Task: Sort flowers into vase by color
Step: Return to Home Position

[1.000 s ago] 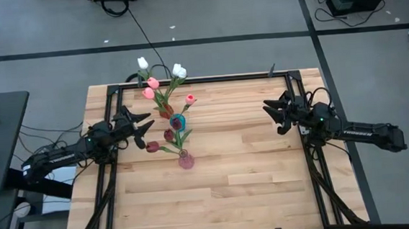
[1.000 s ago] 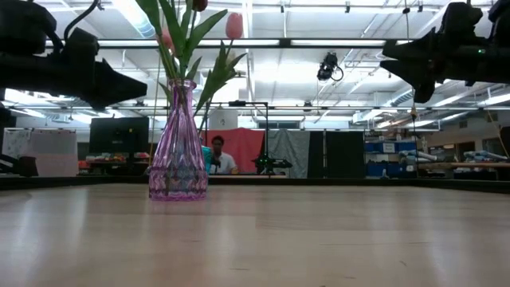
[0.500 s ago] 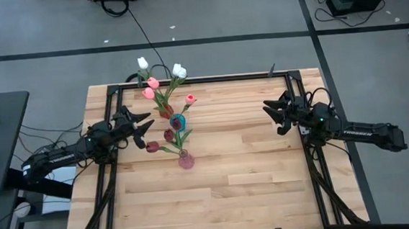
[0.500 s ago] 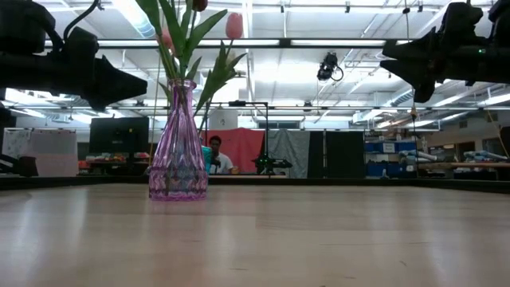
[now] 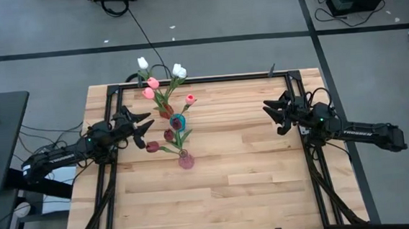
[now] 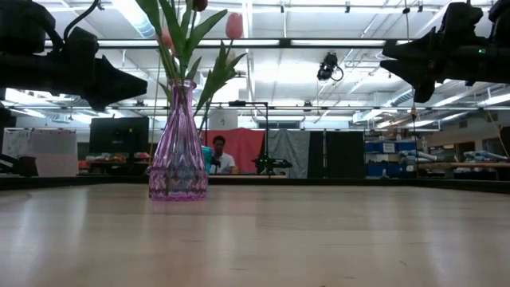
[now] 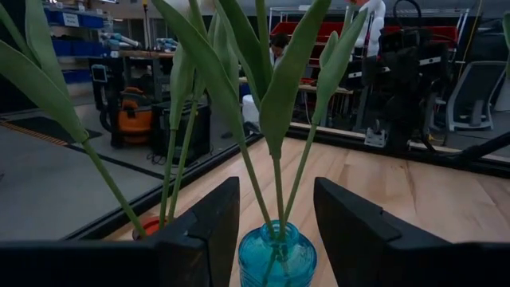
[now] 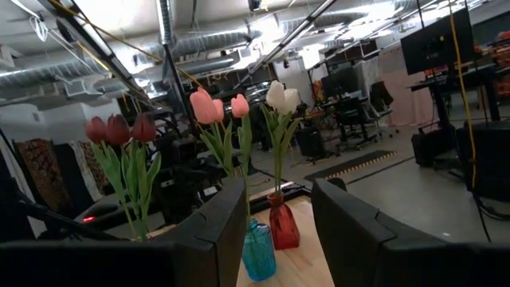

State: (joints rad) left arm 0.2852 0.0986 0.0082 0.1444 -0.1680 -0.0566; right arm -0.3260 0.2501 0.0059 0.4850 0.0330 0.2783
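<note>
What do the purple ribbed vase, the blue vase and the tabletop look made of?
Purple ribbed vase: likely clear tinted glass; light passes through its faceted wall.
Blue round-bodied vase: probably glossy translucent glass, with stems visible inside.
Tabletop: pale wood planks with visible joints and grain, and a satin sheen.

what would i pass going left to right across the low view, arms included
left gripper, raised over the table → purple vase on the table → person far behind → right gripper, raised. The tulips fan out above the vase and the person, so they are left out.
</note>
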